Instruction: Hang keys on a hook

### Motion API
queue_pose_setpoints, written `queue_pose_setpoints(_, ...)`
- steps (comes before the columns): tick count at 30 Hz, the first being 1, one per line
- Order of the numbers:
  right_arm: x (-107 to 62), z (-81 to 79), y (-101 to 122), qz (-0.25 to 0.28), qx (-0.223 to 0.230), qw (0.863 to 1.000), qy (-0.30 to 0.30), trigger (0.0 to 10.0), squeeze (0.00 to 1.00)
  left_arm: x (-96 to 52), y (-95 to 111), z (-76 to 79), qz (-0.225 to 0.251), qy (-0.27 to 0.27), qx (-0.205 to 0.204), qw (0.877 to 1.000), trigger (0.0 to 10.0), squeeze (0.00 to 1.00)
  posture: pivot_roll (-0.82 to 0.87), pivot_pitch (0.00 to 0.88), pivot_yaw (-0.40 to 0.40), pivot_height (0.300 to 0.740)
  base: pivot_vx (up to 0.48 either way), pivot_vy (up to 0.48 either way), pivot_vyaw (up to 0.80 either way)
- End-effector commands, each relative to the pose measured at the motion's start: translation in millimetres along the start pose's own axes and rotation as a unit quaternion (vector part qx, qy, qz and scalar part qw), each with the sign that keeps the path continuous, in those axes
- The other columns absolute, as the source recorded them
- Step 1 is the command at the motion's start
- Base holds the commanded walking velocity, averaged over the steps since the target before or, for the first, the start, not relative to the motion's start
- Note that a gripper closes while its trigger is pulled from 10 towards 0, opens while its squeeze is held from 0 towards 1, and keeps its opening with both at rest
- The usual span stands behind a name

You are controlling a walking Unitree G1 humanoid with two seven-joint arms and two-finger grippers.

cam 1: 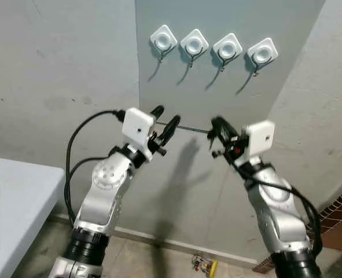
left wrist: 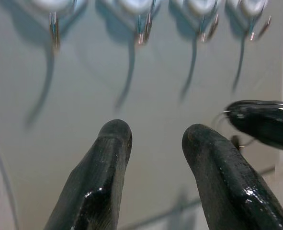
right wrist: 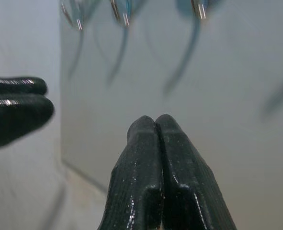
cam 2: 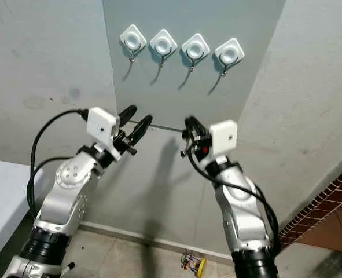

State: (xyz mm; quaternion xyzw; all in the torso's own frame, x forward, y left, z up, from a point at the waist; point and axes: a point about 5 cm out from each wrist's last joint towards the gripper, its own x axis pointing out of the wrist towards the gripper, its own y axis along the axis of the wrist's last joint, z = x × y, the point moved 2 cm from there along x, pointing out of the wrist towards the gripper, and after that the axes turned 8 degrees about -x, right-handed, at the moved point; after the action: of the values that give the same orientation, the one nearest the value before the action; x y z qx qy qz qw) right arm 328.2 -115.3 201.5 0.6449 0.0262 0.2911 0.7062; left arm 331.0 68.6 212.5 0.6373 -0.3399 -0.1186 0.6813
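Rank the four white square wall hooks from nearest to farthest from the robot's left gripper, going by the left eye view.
From the left gripper:
1. Far-left white square wall hook, almost straight above the gripper.
2. Second white hook, up and slightly to the right.
3. Third white hook, further right.
4. Far-right white hook, at the row's end, above the right gripper.

Entry nook or utility corner of a home, most likely. Bare grey plaster walls point(cam 1: 55, 75) meet at a corner; a smooth grey panel point(cam 1: 217, 87) carries four white wall hooks point(cam 1: 212, 46) in a row. Tiled floor point(cam 1: 136, 260), red brick edge point(cam 1: 338, 214), white table point(cam 1: 14, 197) to one side. Small colourful object on the floor point(cam 1: 204, 265), too blurred to name.
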Motion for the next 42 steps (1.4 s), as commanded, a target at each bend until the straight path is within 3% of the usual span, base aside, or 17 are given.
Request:
queue_pose_setpoints(1,3.6,2.3,9.9,0.016,-0.001,1.0,0.004,10.0,0.0,4.0,8.9,5.3,0.011,-0.019,0.002,1.0,10.0,0.0,-0.03,0.0,-0.033,0.74,0.0,0.0,0.0)
queue_pose_setpoints(6,20.4,6.4,31.8,0.055,-0.001,0.998,0.011,10.0,0.0,10.9,25.4,8.8,0.035,-0.031,-0.005,0.999,10.0,0.0,-0.03,0.0,-0.034,0.74,0.0,0.0,0.0)
queue_pose_setpoints(10,24.3,12.0,42.2,0.075,0.003,0.997,0.008,10.0,0.0,12.8,34.4,10.5,0.046,-0.042,0.002,0.998,10.0,0.0,-0.03,0.0,-0.038,0.74,0.0,0.0,0.0)
queue_pose_setpoints(19,11.8,21.6,49.0,0.101,0.02,0.995,-0.002,10.0,0.0,12.0,43.2,12.1,0.06,-0.054,0.001,0.997,10.0,0.0,-0.03,0.0,-0.036,0.74,0.0,0.0,0.0)
queue_pose_setpoints(27,2.8,31.7,58.0,0.128,0.041,0.99,-0.031,10.0,0.0,13.3,43.0,23.2,0.055,-0.086,0.015,0.995,10.0,0.0,-0.05,0.0,-0.02,0.74,0.0,0.0,0.0)
queue_pose_setpoints(42,2.8,28.3,66.9,0.141,0.052,0.989,-0.011,10.0,0.0,12.4,40.9,26.2,0.051,-0.094,0.02,0.994,10.0,0.0,-0.05,0.0,-0.019,0.74,0.0,0.0,0.0)
